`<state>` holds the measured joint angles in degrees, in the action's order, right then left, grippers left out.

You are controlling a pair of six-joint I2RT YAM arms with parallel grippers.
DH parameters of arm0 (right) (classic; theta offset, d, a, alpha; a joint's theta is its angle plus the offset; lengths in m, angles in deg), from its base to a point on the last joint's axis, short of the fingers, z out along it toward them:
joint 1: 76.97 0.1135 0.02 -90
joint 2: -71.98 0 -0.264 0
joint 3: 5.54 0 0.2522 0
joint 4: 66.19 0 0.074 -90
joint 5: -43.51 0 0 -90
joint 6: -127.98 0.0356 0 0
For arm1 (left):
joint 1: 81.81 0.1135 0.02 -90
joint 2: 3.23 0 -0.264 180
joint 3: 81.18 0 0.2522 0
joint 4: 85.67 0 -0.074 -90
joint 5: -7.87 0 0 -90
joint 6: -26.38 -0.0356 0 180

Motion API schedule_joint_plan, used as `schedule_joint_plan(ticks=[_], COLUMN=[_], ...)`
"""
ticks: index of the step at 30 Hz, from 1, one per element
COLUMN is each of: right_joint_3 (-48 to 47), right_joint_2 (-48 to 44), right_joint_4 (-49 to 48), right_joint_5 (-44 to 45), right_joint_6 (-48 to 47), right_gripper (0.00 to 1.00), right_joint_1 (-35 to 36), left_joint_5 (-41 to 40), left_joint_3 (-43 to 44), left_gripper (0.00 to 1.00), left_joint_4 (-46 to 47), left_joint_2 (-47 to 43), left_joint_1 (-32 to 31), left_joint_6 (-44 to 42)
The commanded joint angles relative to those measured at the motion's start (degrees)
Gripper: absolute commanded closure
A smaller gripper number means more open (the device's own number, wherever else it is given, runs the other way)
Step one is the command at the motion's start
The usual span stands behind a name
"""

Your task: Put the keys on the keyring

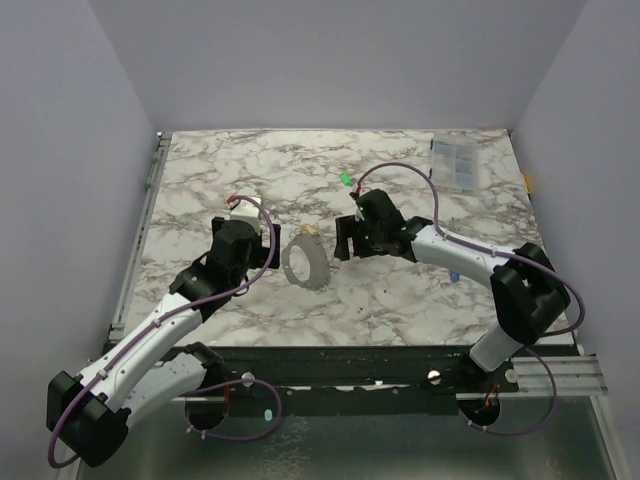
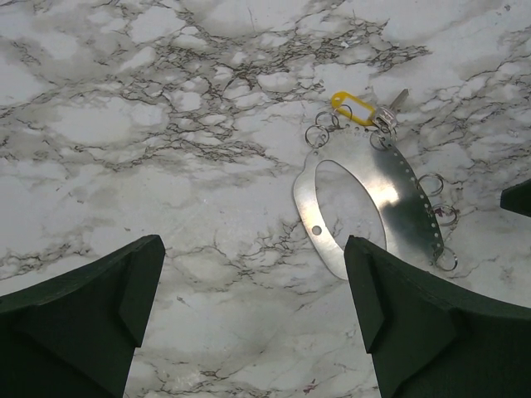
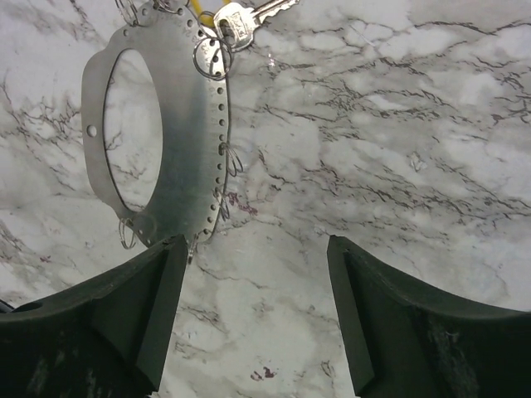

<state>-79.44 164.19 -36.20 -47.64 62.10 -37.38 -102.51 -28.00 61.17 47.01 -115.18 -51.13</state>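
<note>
The keyring (image 1: 305, 262), a large flat grey metal loop with small split rings along its rim, lies on the marble table between my two grippers. A metal key (image 2: 353, 108) with a bright yellow tag rests at the loop's far end, its silver part (image 3: 241, 21) touching a split ring. Well apart from the loop, a bright green key (image 1: 346, 180) lies farther back. My left gripper (image 2: 253, 282) is open just left of the loop, holding nothing. Just right of the loop, my right gripper (image 3: 255, 274) is open over bare marble, its left fingertip (image 3: 170, 249) close to the loop's rim.
A clear rectangular plastic box (image 1: 457, 160) sits at the back right of the table (image 1: 420, 300). A small orange object (image 1: 527, 181) lies at the right edge. The right gripper's dark tip (image 2: 518, 195) shows at the edge of the left wrist view.
</note>
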Motion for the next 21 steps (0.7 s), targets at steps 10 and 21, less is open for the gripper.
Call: schedule_joint_plan(ticks=[10,21], right_joint_3=[-4.47,-6.01], right_joint_2=[10.52,15.28], right_joint_4=[-6.66,-9.11], right_joint_5=[-8.25,-9.48], right_joint_6=[-4.79,-4.86], right_gripper=[0.39,0.46], right_joint_1=[0.22,0.22], left_joint_5=[1.88,2.89], left_joint_3=[0.32,0.26], left_gripper=[0.01,0.01], left_joint_4=[0.02,0.41], left_joint_2=[-1.40,-0.65], left_joint_1=[0.58,0.58], left_joint_6=[-2.19,-2.55])
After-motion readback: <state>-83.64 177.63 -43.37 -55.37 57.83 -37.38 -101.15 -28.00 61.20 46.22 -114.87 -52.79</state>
